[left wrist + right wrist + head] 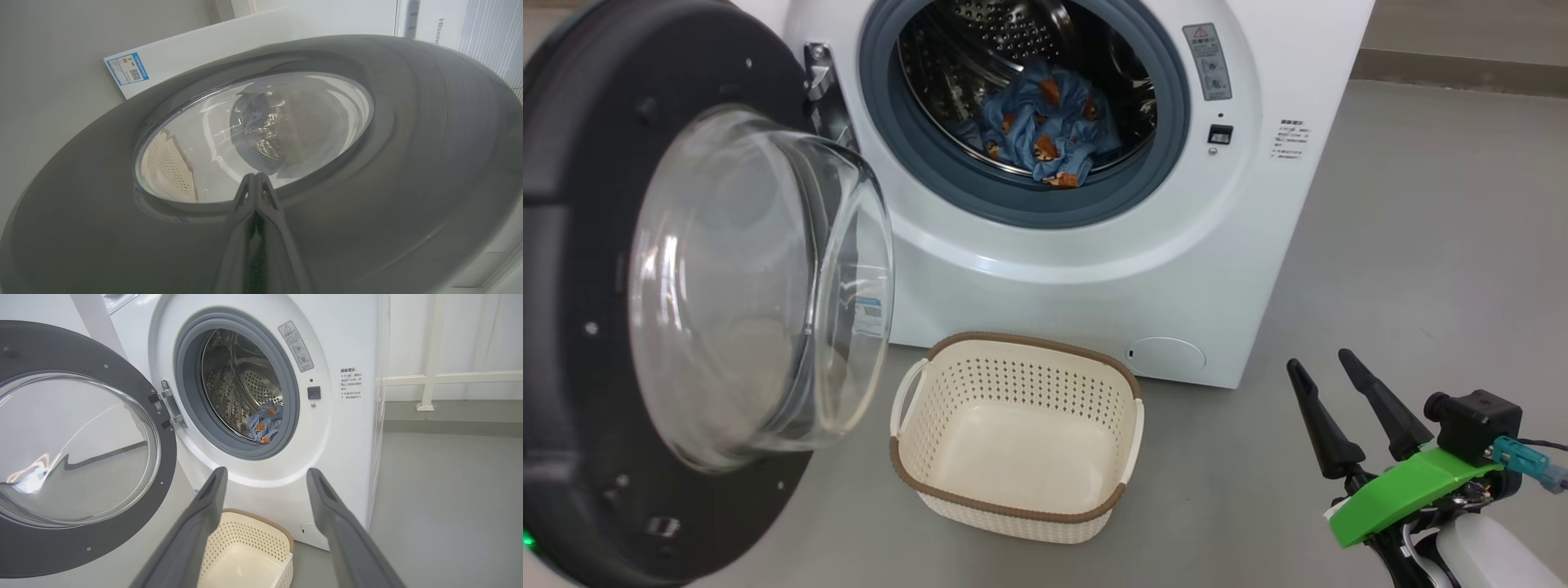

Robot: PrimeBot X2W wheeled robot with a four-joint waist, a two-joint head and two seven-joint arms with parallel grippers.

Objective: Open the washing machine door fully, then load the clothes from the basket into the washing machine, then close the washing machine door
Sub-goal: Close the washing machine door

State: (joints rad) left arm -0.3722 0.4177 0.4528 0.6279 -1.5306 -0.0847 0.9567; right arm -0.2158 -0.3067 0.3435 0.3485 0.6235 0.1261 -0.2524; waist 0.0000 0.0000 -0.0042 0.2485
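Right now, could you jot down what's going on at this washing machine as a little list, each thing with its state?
washing machine door: wide open, standing out to the left
clothes: lying in the drum
basket: on the floor before the washing machine, nothing inside
left gripper: shut, tips at the door's outer face
right gripper: open, holding nothing
not yet done: closing the door

I see a smooth grey floor [1421,245] running back to a darker skirting strip [1462,69] under the wall [1470,20]. My right wrist feed shows a white post [428,351] crossed by a white rail [474,377]. A white panel [429,16] lettered Hisense sits upper right on the left one.
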